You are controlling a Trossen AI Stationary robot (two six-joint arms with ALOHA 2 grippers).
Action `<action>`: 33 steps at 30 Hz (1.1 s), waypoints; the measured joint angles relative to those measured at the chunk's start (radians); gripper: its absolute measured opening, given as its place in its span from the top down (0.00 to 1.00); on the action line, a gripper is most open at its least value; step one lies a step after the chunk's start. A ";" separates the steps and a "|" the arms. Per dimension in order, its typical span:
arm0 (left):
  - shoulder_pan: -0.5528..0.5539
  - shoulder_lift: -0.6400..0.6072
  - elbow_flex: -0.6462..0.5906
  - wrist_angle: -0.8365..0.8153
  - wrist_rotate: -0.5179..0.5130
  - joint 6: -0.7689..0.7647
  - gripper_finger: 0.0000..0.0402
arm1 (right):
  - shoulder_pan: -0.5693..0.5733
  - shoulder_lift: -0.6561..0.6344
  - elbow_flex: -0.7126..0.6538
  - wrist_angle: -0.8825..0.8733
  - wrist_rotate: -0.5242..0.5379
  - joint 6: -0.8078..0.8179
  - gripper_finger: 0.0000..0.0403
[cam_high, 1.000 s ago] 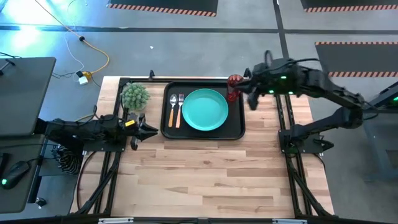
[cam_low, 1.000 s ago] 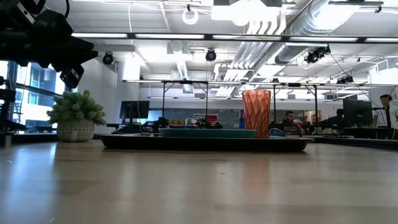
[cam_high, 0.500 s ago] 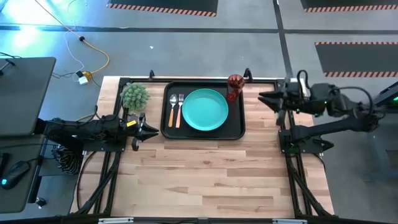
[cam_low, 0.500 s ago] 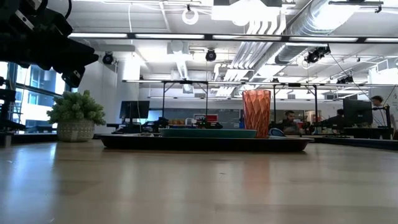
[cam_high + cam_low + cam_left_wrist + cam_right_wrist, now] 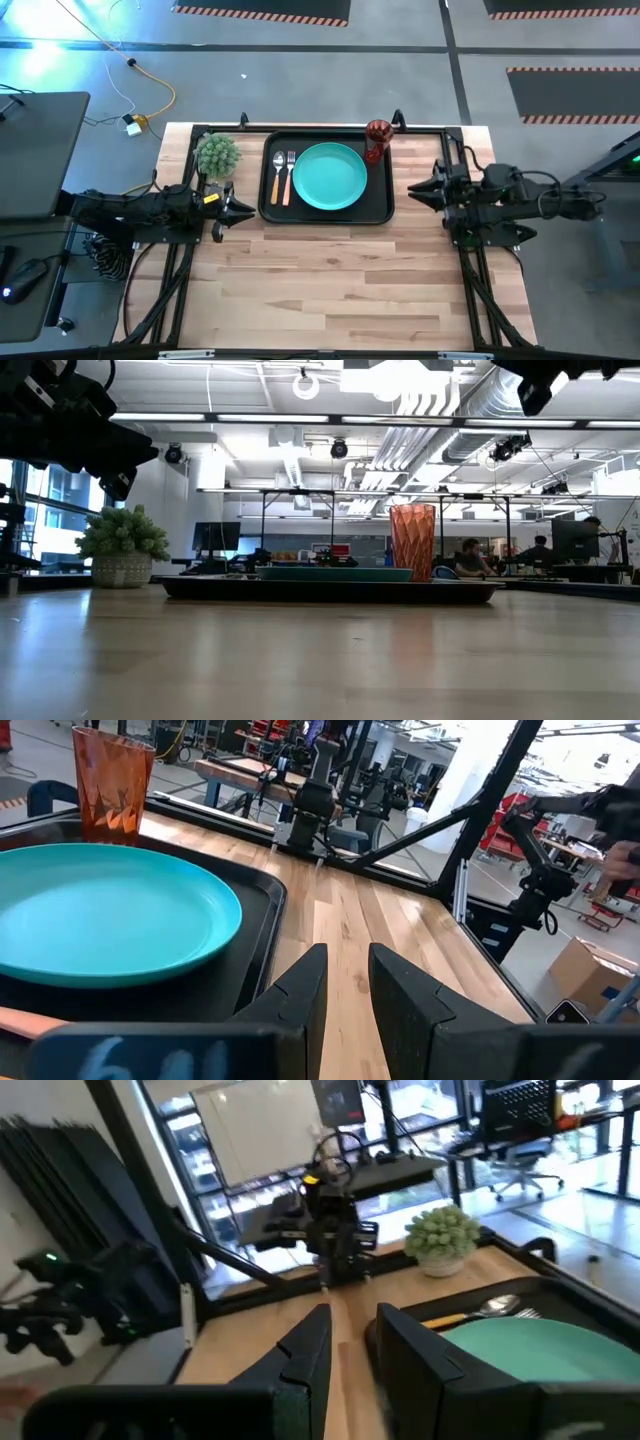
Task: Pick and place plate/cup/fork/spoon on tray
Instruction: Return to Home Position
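The black tray (image 5: 378,205) lies at the table's far middle. The teal plate (image 5: 330,176) lies flat on it. The spoon (image 5: 278,176) and the fork (image 5: 290,176) lie side by side on the tray left of the plate. The red cup (image 5: 378,140) stands upright in the tray's far right corner; it also shows in the low view (image 5: 412,540). My left gripper (image 5: 238,208) is at the tray's left side, open by a narrow gap (image 5: 346,990) and empty. My right gripper (image 5: 412,192) is right of the tray, open by a narrow gap (image 5: 354,1342) and empty.
A spiky green ball plant (image 5: 217,155) in a pot stands at the table's far left, just left of the tray. Bare wood table (image 5: 330,280) stretches from the tray to the near edge. People show in the room behind the table (image 5: 470,555).
My right gripper has drawn back from the cup toward the table's right edge, then toward the near edge. It now points at the tray's right side. The cup stays upright in the tray's far right corner.
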 joint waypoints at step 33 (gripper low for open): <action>0.000 0.000 0.000 0.000 0.000 0.000 0.83 | 0.001 -0.362 -0.511 0.248 -0.176 0.056 0.81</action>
